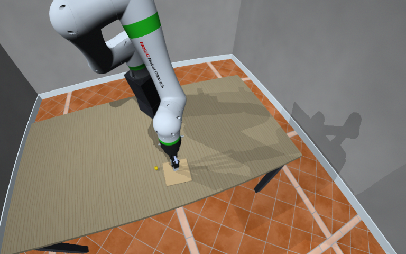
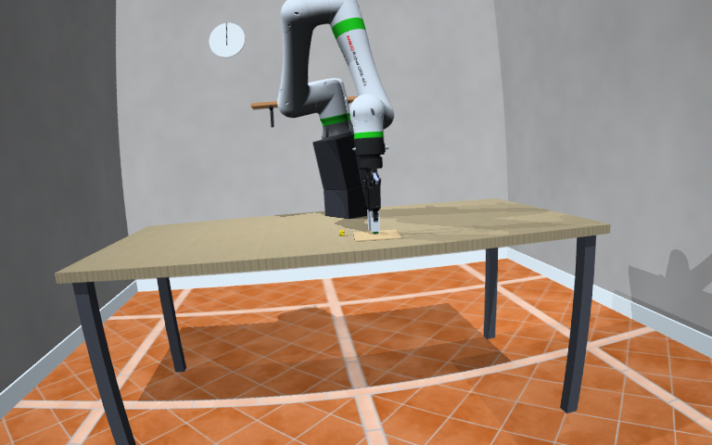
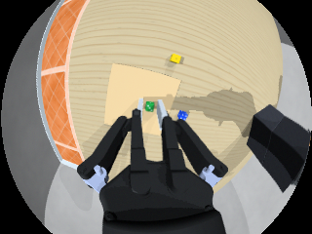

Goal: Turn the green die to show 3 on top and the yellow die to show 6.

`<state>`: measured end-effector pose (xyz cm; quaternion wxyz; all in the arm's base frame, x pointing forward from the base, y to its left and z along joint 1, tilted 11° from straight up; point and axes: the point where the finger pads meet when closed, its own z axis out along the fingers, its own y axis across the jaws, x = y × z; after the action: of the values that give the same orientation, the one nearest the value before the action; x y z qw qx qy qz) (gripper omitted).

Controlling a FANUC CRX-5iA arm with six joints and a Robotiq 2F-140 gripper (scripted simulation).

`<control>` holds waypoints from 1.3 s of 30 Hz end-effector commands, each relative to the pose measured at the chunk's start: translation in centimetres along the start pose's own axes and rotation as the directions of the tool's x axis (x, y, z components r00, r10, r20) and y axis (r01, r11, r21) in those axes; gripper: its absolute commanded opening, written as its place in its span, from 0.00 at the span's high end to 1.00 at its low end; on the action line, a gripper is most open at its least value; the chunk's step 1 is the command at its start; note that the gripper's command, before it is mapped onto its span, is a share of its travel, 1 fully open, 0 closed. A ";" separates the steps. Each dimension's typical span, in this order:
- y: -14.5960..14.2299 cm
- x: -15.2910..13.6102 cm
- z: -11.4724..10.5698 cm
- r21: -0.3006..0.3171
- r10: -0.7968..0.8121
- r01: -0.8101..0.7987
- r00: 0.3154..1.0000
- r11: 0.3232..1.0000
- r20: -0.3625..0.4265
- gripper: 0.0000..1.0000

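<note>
In the wrist view the end effector points down at the mat. Its two light fingertips are only a little way apart. The green die lies straight between them, low on the mat. The fingers stand narrow but slack: they flank the die on both sides without gripping it, so the end effector holds nothing. The die's spots are too small to tell which number is on top.

Just beside the fingertip on the right of this view is the blue die, in the arm's shadow. It sits at the mat's edge, and I cannot tell whether it is on the mat or just off it.

Farther out, past the mat's far edge, the yellow die lies on the bare bench. It is well apart from the end effector and off the mat.

From the side, the end effector hangs upright with its tips right down at the mat, and a bit of green shows between them. The yellow die sits on the bench near the mat's edge.

From above, the mat lies flat towards the front edge of the bench. The end effector is over the middle part of the mat, towards its edge nearest the arm, and the yellow die is close beside the mat.
</note>
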<state>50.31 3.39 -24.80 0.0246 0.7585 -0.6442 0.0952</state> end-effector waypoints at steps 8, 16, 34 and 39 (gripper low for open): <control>0.0 0.0 -3.5 -0.002 0.000 0.000 1.000 1.000 0.001 0.81; 0.0 0.0 -7.6 -0.002 0.000 0.000 1.000 1.000 0.001 0.81; 0.0 0.0 -8.3 -0.002 0.000 0.000 1.000 1.000 0.001 0.00; 0.0 0.0 -8.3 -0.002 0.000 0.000 1.000 1.000 0.001 0.00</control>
<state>49.39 4.72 -16.62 0.0251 0.7586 -0.6443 0.0943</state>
